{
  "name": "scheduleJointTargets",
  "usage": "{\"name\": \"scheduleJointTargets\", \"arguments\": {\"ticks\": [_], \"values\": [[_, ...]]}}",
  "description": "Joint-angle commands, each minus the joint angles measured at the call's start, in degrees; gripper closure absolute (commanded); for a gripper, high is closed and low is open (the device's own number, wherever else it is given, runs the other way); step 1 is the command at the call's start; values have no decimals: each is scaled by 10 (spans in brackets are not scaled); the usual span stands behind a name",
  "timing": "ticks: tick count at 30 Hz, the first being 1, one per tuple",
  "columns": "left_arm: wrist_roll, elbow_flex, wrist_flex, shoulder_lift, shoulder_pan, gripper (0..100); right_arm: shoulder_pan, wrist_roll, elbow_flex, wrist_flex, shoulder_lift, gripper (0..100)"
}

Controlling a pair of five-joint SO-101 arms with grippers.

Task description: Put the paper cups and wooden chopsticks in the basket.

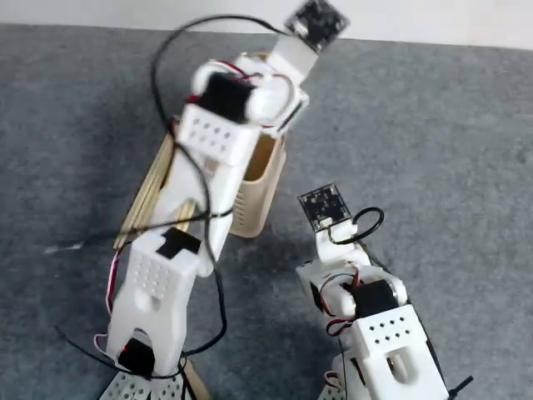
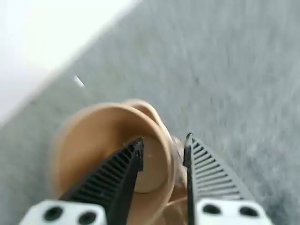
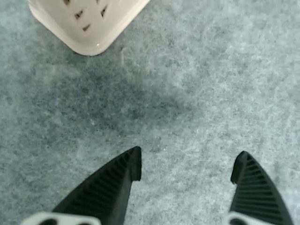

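Black ribbed fingers (image 2: 117, 173) of the left gripper (image 2: 162, 143) are sitting closest to the lens, and they are parted around the wall of a paper cup (image 2: 93, 140). One finger is standing inside the mouth and the other outside. This cup is light brown. Its round mouth is facing the wrist camera and its flat bottom is showing deep inside. A second brown rim (image 2: 145, 107) is showing just behind it.

In the high view the left arm (image 1: 221, 133) is leaning far forward and hanging over the beige perforated basket (image 1: 254, 204). Wooden chopsticks (image 1: 148, 193) are lying as a bundle on the grey tabletop (image 1: 433, 133) just beside the basket, partly hidden under that arm.

Right gripper (image 3: 187, 161) is pointing down at bare tabletop near a rounded corner of the basket, with its jaws spread wide and nothing between them. Open grey surface is lying to the right of the basket and beyond it, up to the white strip (image 1: 416, 17) at the back.
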Motion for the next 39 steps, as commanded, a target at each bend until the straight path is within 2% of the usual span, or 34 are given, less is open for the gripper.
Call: {"name": "scheduleJointTargets", "arguments": {"ticks": [1, 4, 6, 9, 13, 16, 27, 31, 33, 39], "values": [[5, -108, 38, -84, 0, 829, -3, 3, -1, -8, -7, 689], [9, -128, 55, -122, -32, 829, -3, 3, -1, -8, -7, 689], [11, -94, 57, -143, -77, 829, -3, 3, -1, -8, -7, 689], [47, 57, 58, -170, -135, 829, -3, 3, 5, -8, -8, 689], [53, 284, 57, -233, -123, 828, -3, 3, 7, -9, -8, 689], [51, 372, 55, -269, -103, 829, -3, 3, 7, -9, -8, 689], [50, 416, 59, -190, -148, 839, -3, 3, 7, -12, -8, 689], [50, 425, 59, -154, -109, 990, -3, 3, 7, -23, -6, 689], [57, 425, 59, -146, -82, 985, -3, 3, 7, -23, -6, 689], [218, 422, 59, -141, -42, 994, -3, 3, 8, -23, -6, 689]]}}
